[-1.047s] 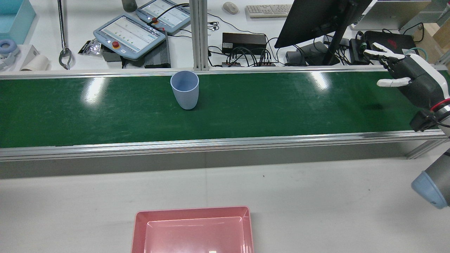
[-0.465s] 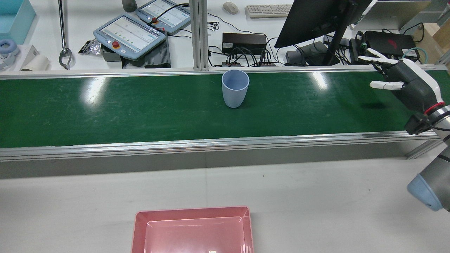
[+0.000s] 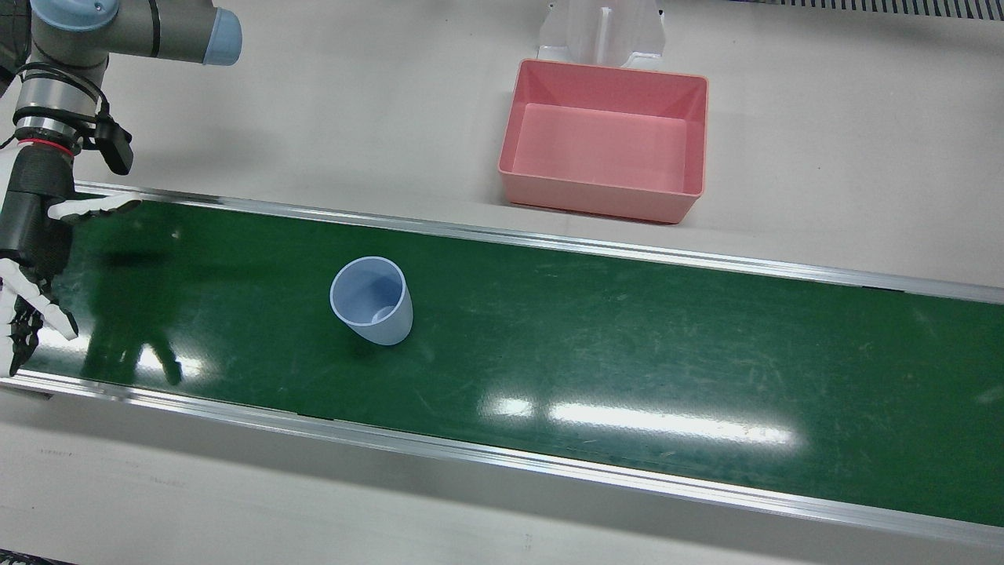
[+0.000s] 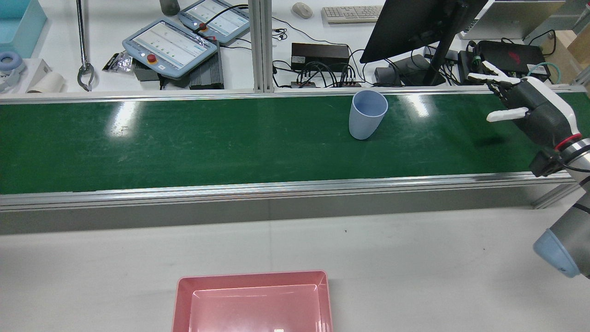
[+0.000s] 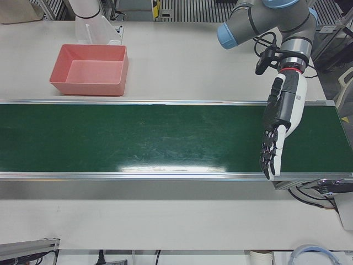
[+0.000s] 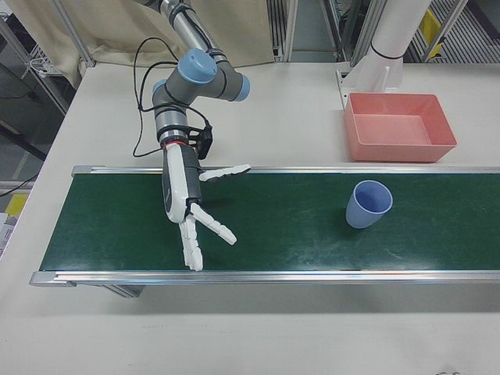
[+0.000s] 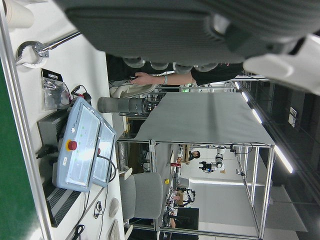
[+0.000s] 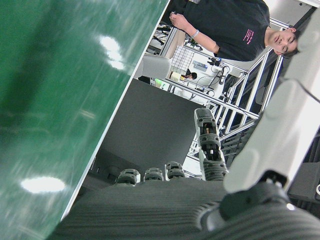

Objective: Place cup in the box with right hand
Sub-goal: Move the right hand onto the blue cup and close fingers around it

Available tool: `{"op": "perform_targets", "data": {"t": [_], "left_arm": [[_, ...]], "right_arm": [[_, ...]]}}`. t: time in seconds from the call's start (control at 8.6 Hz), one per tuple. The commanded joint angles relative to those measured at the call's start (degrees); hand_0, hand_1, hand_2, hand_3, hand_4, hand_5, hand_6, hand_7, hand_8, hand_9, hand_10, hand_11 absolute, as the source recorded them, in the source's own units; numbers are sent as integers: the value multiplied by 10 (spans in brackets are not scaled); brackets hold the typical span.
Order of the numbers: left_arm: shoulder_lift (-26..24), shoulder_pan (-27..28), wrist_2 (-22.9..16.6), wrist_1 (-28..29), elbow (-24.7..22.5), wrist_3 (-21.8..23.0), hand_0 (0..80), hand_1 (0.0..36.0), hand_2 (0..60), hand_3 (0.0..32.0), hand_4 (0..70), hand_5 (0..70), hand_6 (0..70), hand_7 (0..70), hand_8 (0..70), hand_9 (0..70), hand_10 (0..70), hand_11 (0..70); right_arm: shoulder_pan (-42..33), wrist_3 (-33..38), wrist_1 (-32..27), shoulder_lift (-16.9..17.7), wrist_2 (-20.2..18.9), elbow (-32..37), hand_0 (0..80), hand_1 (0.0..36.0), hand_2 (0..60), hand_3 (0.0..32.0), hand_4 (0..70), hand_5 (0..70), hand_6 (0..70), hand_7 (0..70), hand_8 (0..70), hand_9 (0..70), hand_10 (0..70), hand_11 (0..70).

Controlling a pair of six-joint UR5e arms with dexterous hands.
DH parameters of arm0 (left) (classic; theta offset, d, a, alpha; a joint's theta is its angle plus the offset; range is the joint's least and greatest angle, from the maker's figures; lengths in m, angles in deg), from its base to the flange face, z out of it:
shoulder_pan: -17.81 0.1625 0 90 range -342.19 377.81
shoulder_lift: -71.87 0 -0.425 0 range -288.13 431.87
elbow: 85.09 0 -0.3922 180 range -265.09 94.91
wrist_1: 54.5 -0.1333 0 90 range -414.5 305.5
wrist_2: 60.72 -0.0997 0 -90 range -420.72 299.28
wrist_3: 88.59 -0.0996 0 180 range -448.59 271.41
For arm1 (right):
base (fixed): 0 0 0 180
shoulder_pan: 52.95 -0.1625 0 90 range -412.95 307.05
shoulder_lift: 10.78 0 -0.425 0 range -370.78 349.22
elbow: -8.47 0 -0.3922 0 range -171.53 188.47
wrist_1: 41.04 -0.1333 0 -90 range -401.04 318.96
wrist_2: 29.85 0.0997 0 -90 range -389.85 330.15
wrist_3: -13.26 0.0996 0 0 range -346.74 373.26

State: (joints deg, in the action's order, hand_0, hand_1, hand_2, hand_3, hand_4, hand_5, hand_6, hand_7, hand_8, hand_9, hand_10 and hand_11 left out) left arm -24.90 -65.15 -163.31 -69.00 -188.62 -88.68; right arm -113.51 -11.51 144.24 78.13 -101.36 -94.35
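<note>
A pale blue cup (image 4: 367, 114) stands upright on the green conveyor belt (image 4: 184, 147), near its far edge. It also shows in the front view (image 3: 372, 300) and the right-front view (image 6: 369, 204). My right hand (image 4: 525, 108) hovers over the belt's right end, open, fingers spread toward the cup, well apart from it; it also shows in the front view (image 3: 31, 259) and the right-front view (image 6: 191, 207). The empty pink box (image 4: 252, 275) sits on the white table before the belt, and shows in the front view (image 3: 600, 196) too. My left hand (image 5: 278, 130) is open over the belt's other end.
Aluminium rails (image 4: 276, 186) edge the belt. Behind it are teach pendants (image 4: 170, 44), cables, a monitor (image 4: 415, 23) and a vertical post (image 4: 259, 46). A white pedestal (image 3: 602, 31) stands behind the box.
The cup has travelled along the belt to the right in the rear view, toward my right hand. The right hand has shifted slightly and stays open.
</note>
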Motion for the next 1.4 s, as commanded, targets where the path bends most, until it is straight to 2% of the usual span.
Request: {"op": "perform_targets", "data": {"t": [0.0, 0.12, 0.23, 0.35, 0.58, 0.7, 0.81, 0.93, 1.05, 1.16, 1.28], "left_arm": [[0, 0, -1, 0, 0, 0, 0, 0, 0, 0, 0, 0, 0, 0, 0, 0, 0, 0], [0, 0, -1, 0, 0, 0, 0, 0, 0, 0, 0, 0, 0, 0, 0, 0, 0, 0], [0, 0, -1, 0, 0, 0, 0, 0, 0, 0, 0, 0, 0, 0, 0, 0, 0, 0], [0, 1, 0, 0, 0, 0, 0, 0, 0, 0, 0, 0, 0, 0, 0, 0, 0, 0], [0, 0, -1, 0, 0, 0, 0, 0, 0, 0, 0, 0, 0, 0, 0, 0, 0, 0], [0, 0, 0, 0, 0, 0, 0, 0, 0, 0, 0, 0, 0, 0, 0, 0, 0, 0], [0, 0, -1, 0, 0, 0, 0, 0, 0, 0, 0, 0, 0, 0, 0, 0, 0, 0], [0, 0, -1, 0, 0, 0, 0, 0, 0, 0, 0, 0, 0, 0, 0, 0, 0, 0], [0, 1, 0, 0, 0, 0, 0, 0, 0, 0, 0, 0, 0, 0, 0, 0, 0, 0], [0, 0, 0, 0, 0, 0, 0, 0, 0, 0, 0, 0, 0, 0, 0, 0, 0, 0], [0, 0, -1, 0, 0, 0, 0, 0, 0, 0, 0, 0, 0, 0, 0, 0, 0, 0]], "right_arm": [[5, -1, -1, -1, 0, 0, 450, 83, 67, 0, 125, 32, 33, 95, 12, 45, 19, 40], [10, -1, -1, -1, 0, 0, 436, 102, 137, 0, 106, 32, 34, 98, 12, 46, 19, 40], [14, -2, -1, -3, 0, 0, 450, 85, 70, 0, 133, 32, 34, 101, 12, 47, 19, 40], [20, -2, -1, -4, 1, 0, 457, 76, 35, 0, 148, 31, 35, 100, 11, 46, 19, 40], [32, -4, 0, -12, 1, 0, 457, 77, 37, 0, 154, 31, 36, 108, 11, 47, 19, 40], [35, -5, 0, -12, 1, 0, 464, 69, 6, 0, 170, 31, 36, 107, 11, 47, 20, 41], [37, -5, 0, -12, 1, 0, 463, 69, 8, 0, 172, 31, 37, 112, 12, 49, 21, 42], [37, -1, 0, -12, 1, 0, 461, 69, 40, 0, 184, 30, 42, 129, 13, 55, 25, 47], [35, 2, -2, -12, 4, -3, 477, 313, 600, 0, 161, 86, 76, 216, 49, 107, 69, 127], [34, 2, -3, -12, 7, -4, 756, 360, 600, 0, 271, 187, 246, 700, 336, 551, 252, 406], [30, 5, -3, -12, 8, -4, 773, 360, 600, 0, 343, 223, 367, 700, 539, 700, 427, 636]]}}
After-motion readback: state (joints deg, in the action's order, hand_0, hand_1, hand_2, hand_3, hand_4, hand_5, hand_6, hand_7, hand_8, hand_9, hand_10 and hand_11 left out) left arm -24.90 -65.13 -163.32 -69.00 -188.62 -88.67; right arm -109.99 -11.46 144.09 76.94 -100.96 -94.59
